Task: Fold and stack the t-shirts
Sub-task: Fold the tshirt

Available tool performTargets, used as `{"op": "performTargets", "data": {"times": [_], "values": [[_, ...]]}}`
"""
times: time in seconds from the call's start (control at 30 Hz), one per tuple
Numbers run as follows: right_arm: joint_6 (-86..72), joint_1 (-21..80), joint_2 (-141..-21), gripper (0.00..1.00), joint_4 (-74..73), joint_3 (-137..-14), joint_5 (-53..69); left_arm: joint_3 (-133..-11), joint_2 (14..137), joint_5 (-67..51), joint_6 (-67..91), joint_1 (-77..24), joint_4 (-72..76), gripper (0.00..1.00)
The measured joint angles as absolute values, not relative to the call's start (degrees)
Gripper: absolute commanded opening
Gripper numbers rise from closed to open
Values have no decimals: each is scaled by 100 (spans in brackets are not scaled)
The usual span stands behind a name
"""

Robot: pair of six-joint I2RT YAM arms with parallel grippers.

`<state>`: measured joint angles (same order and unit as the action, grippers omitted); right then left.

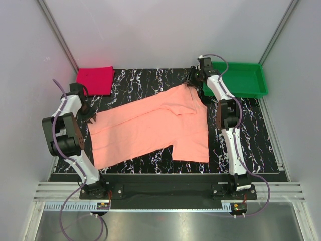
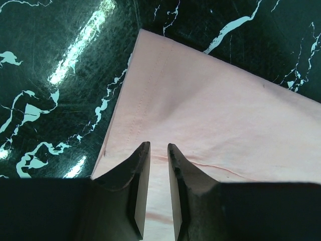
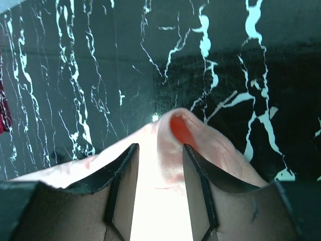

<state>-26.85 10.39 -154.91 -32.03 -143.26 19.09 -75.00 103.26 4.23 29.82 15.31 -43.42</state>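
A salmon-pink t-shirt [image 1: 150, 125] lies spread out flat on the black marbled mat [image 1: 140, 83]. My left gripper [image 1: 92, 118] is at its left corner. In the left wrist view the gripper [image 2: 159, 145] has its jaws drawn close, with the pink cloth [image 2: 210, 110] lying flat beneath them and a crease running off the tips. My right gripper [image 1: 192, 83] is at the shirt's far right corner. There the gripper [image 3: 159, 146] stands apart astride a raised hump of pink cloth [image 3: 215, 143]. The magenta-red t-shirt [image 1: 95, 80] lies folded at the mat's far left corner.
A green plastic tray [image 1: 241, 80] sits at the far right, just to the right of my right gripper. White walls close in the back and both sides. A sliver of the magenta shirt [image 3: 2, 110] shows at the left edge of the right wrist view.
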Motion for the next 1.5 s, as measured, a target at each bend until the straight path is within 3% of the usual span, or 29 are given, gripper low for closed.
{"op": "performTargets", "data": {"times": [0.6, 0.8, 1.03, 1.17, 1.5], "values": [[-2464, 1017, -15491, 49, -3070, -14326, 1645, -7426, 10486, 368, 2985, 1573, -4322, 22], [-2445, 1011, -15491, 45, -3063, -14326, 1673, -7397, 10501, 360, 2982, 1573, -4318, 22], [-2580, 1011, -15666, 23, -2958, -14667, 1710, -7347, 10591, 360, 2985, 1592, -4316, 20], [-2703, 1011, -15751, 0, -2818, -14794, 1688, -7345, 10737, 366, 2985, 1643, -4320, 19], [-2886, 978, -15764, 0, -2757, -14774, 1037, -7343, 10873, 373, 3004, 1732, -4331, 17]]}}
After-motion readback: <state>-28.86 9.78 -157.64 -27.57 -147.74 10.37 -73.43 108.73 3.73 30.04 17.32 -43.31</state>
